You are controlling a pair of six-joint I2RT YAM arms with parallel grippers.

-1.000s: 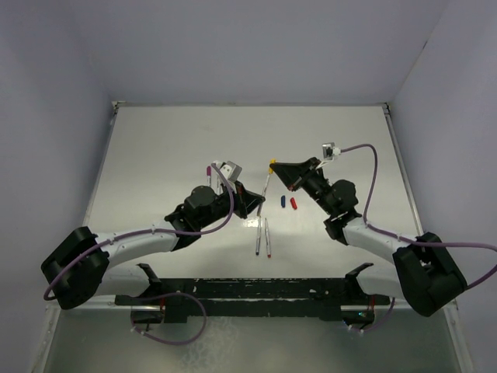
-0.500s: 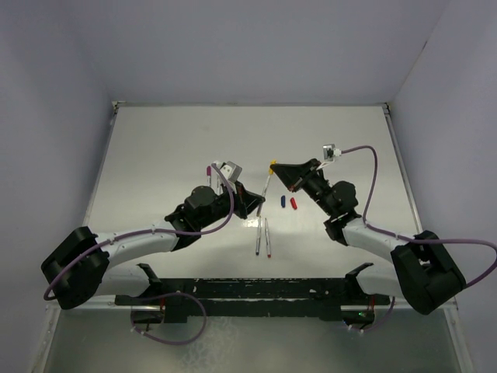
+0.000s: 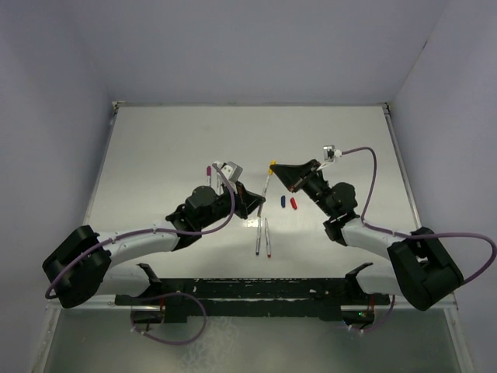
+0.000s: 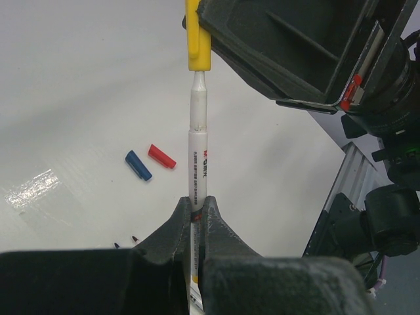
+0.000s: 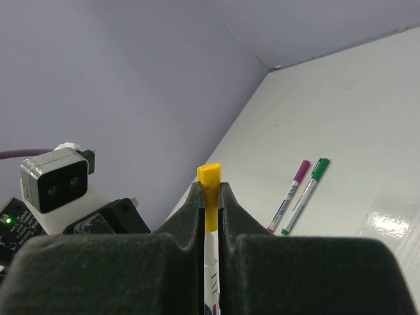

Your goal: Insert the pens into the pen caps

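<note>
My left gripper is shut on the barrel of a silvery-white pen and holds it above the table. The pen's front end is inside the yellow cap, and its narrow neck still shows below the cap. My right gripper is shut on that yellow cap. In the top view the two grippers face each other over the table's middle, with the pen between them. A blue cap and a red cap lie loose just right of it.
Two uncapped pens lie side by side near the front, their tips showing in the left wrist view. A purple-capped pen and a green-capped pen lie together behind the left arm. The table's side rails bound the work area.
The right arm's elbow has shifted slightly left. Both grippers, the pen and the yellow cap stay where they were.
</note>
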